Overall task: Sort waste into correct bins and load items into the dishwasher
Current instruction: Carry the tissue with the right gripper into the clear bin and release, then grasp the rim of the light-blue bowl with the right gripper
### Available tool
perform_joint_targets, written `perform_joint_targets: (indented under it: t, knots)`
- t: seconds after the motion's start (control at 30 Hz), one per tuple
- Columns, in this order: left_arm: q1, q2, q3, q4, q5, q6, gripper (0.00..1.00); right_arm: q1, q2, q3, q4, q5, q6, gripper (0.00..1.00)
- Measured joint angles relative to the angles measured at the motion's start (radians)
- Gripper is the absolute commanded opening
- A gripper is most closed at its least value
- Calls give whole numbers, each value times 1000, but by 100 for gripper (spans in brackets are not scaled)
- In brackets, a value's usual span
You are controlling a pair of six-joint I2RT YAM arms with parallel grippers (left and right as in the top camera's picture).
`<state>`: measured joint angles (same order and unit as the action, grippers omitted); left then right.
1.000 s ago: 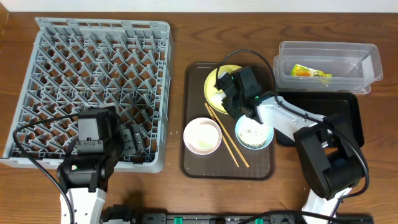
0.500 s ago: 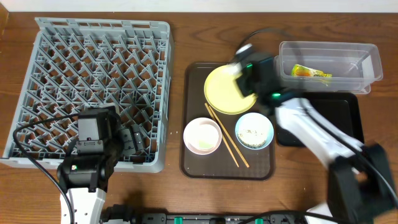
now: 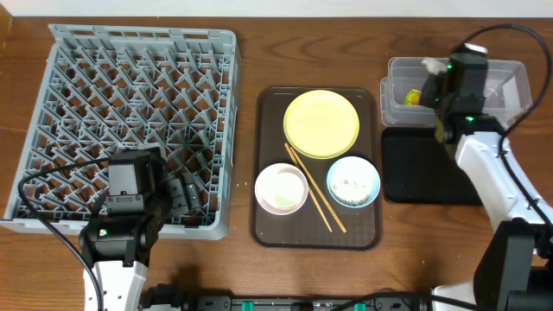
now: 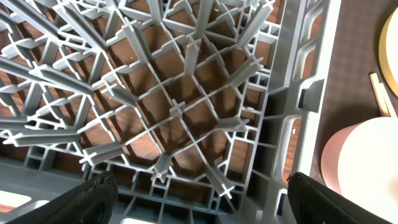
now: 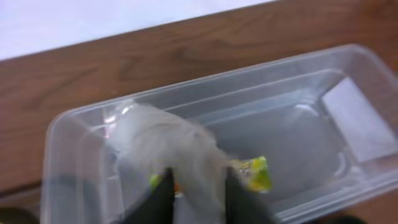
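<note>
My right gripper [image 3: 435, 72] is opening and letting go of the crumpled white tissue [image 5: 168, 143] over the left end of the clear tub [image 3: 505, 76], also in the right wrist view [image 5: 298, 118]. The green-and-orange wrapper [image 5: 258, 174] lies in the tub below it. The black tray [image 3: 432, 168] lies in front of the tub. The yellow plate [image 3: 321, 123], white bowl [image 3: 281, 189], blue bowl [image 3: 353, 181] with crumbs and chopsticks [image 3: 315, 187] sit on the brown tray [image 3: 270, 104]. My left gripper [image 4: 199, 199] is open over the grey dish rack [image 3: 130, 112], near its front right corner.
The rack's right wall [image 4: 292, 106] stands beside the brown tray. The white bowl's rim [image 4: 364, 162] shows at the right of the left wrist view. The table's far edge meets a white surface [image 5: 93, 25] behind the tub.
My right arm has swung from the yellow plate on the brown tray to the right, carrying the tissue to above the clear tub. The left arm has not moved.
</note>
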<state>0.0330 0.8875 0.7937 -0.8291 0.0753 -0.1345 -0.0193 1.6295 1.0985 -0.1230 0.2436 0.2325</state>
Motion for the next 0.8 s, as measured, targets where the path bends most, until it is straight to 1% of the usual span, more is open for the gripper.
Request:
perform_joint_targets:
  t: [0.03, 0.13, 0.23, 0.27, 0.3, 0.43, 0.47, 0.5, 0.6, 0.7, 0.8]
  knots:
    - [0, 0, 0, 0, 0, 0, 89, -4, 0, 0, 2, -4, 2, 54]
    - [0, 0, 0, 0, 0, 0, 89, -3, -3, 0, -2, -46, -29, 54]
    - [0, 0, 0, 0, 0, 0, 89, -3, -43, 0, -45, -106, -59, 54]
    - [0, 0, 0, 0, 0, 0, 89, -1, -77, -1, -74, -145, -69, 56]
    - [0, 0, 0, 0, 0, 0, 89, 2, -104, -1, -99, -171, -76, 59]
    - [0, 0, 0, 0, 0, 0, 89, 62, -264, 0, -306, -340, -115, 69]
    - [0, 0, 1, 0, 0, 0, 89, 93, -300, 2, -375, -385, -118, 69]
    - [0, 0, 1, 0, 0, 0, 89, 102, -308, 2, -390, -400, -120, 69]
    - [0, 0, 1, 0, 0, 0, 89, 182, -318, 6, -549, -449, -128, 69]
    - [0, 0, 1, 0, 0, 0, 89, 275, -289, 3, -624, -472, -131, 66]
    - [0, 0, 1, 0, 0, 0, 89, 353, -256, 0, -653, -481, -132, 63]
